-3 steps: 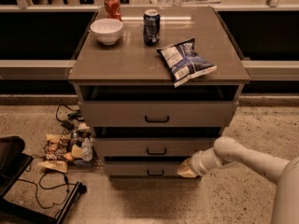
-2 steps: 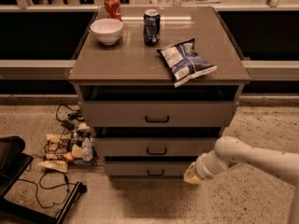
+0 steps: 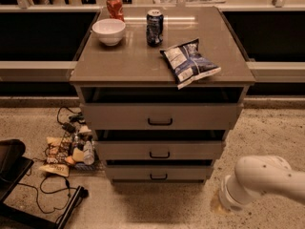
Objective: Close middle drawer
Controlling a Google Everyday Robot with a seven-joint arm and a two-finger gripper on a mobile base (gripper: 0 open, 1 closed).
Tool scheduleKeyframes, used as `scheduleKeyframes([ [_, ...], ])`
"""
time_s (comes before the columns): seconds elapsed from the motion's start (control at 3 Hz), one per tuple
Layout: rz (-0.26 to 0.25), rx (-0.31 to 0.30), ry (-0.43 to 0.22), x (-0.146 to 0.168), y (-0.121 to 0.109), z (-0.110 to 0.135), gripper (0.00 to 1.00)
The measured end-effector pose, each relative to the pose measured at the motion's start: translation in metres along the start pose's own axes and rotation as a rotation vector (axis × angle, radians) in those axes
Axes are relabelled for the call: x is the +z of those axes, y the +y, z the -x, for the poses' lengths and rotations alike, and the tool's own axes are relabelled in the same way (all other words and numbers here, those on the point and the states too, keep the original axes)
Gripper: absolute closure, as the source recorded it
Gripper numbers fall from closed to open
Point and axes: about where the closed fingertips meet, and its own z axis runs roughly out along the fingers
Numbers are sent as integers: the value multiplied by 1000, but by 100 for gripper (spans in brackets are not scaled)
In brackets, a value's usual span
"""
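The middle drawer (image 3: 124, 150) is the second of three in the grey-brown cabinet, with a small dark bar handle (image 3: 159, 155) at its centre. It stands out a little from the cabinet body, with a dark gap above its front. My gripper (image 3: 218, 205) is at the bottom right, well above the floor, to the right of the lowest drawer (image 3: 128, 172) and apart from the cabinet. Its white wrist and arm (image 3: 259, 180) hide most of it. It touches no drawer.
The top drawer (image 3: 119, 115) also stands out. On the cabinet top (image 3: 133, 61) are a white bowl (image 3: 109, 31), a red can (image 3: 114, 6), a dark can (image 3: 154, 27) and a chip bag (image 3: 189, 62). Snack packets and cables (image 3: 66, 149) lie on the floor at left, by a black object (image 3: 12, 168).
My arm and gripper have moved right and up, away from the right end of the lower drawers. The drawers look unchanged.
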Motion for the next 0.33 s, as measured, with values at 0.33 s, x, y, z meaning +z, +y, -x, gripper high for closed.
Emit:
scheduleKeyframes([
  [0.33,-97,65,70,-50,27,-13,100],
])
